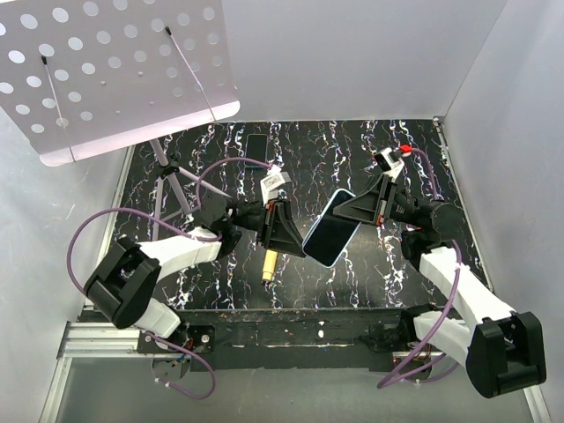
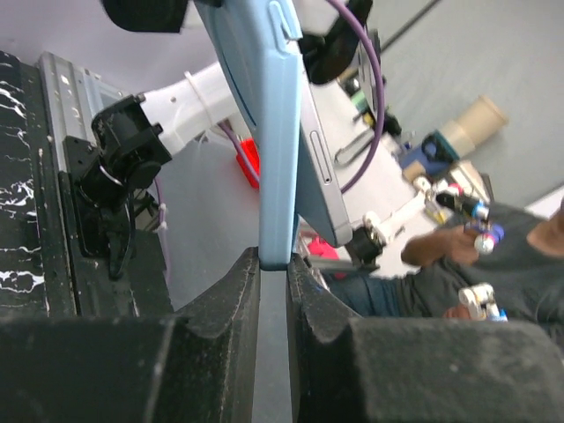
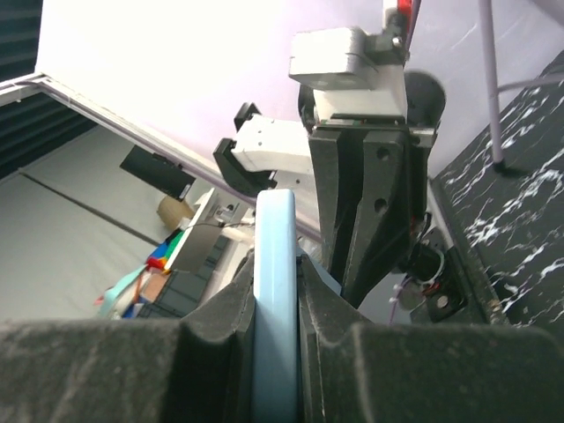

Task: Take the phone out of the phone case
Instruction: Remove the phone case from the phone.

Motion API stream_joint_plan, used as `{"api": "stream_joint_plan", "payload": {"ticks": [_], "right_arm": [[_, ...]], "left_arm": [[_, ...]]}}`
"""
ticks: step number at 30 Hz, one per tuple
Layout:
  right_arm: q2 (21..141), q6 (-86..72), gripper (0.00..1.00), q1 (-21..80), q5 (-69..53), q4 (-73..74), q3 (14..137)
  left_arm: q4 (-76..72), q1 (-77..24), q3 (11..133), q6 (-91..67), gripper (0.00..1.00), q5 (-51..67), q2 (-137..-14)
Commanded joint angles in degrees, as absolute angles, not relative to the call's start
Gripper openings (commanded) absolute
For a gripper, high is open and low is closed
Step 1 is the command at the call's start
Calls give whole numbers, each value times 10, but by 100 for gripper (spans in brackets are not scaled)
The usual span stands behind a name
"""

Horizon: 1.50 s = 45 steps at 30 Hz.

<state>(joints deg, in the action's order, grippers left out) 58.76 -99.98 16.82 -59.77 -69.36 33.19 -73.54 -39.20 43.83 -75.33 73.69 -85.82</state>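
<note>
The phone (image 1: 330, 227) hangs tilted above the counter (image 1: 370, 273), held between both arms. The left fingers (image 2: 220, 308) are clamped on the blue case (image 2: 275, 159) at its edge, and the right fingers (image 3: 220, 326) are clamped on its other end. This looks like the peeling step. The next move likely calls for prying case and phone apart. Only the left wrist view shows the phone's side parting from the case. The top view shows just its dark face.

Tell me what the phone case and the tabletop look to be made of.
Phone case: probably silicone or soft plastic, matte pale blue; its moulded edge shows no sharp glare. Tabletop: black with white marble-like veining, flat and uniform; likely a printed laminate or vinyl, though real stone cannot be excluded.
</note>
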Motion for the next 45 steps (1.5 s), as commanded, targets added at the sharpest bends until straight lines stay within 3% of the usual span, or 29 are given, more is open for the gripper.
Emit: {"api": "stream_joint_plan", "payload": {"ticks": [1, 5, 12, 17, 25, 28, 30, 35, 45], "right_arm": [[509, -995, 1, 208, -517, -649, 385], [457, -821, 1, 211, -472, -411, 410], [454, -811, 1, 233, -423, -423, 403], [459, -770, 1, 274, -375, -425, 407], [453, -738, 1, 290, -302, -417, 396], [461, -770, 1, 293, -292, -419, 389], [470, -811, 1, 295, -294, -415, 386], [465, -938, 1, 301, -280, -470, 338], [463, -1077, 1, 329, -158, -591, 253]], "left_arm": [[-613, -388, 392, -705, 0, 466, -852], [-557, -410, 372, -710, 2, 395, -791], [-454, -475, 374, -675, 23, 293, -727], [-471, -497, 385, -678, 29, 294, -760], [-444, -514, 364, -631, 20, 270, -758], [-366, -520, 353, -547, 5, 217, -729], [-295, -522, 345, -483, 0, 157, -698], [-234, -522, 307, -357, 0, -14, -619], [-279, -522, 296, -240, 0, -134, -620]]}}
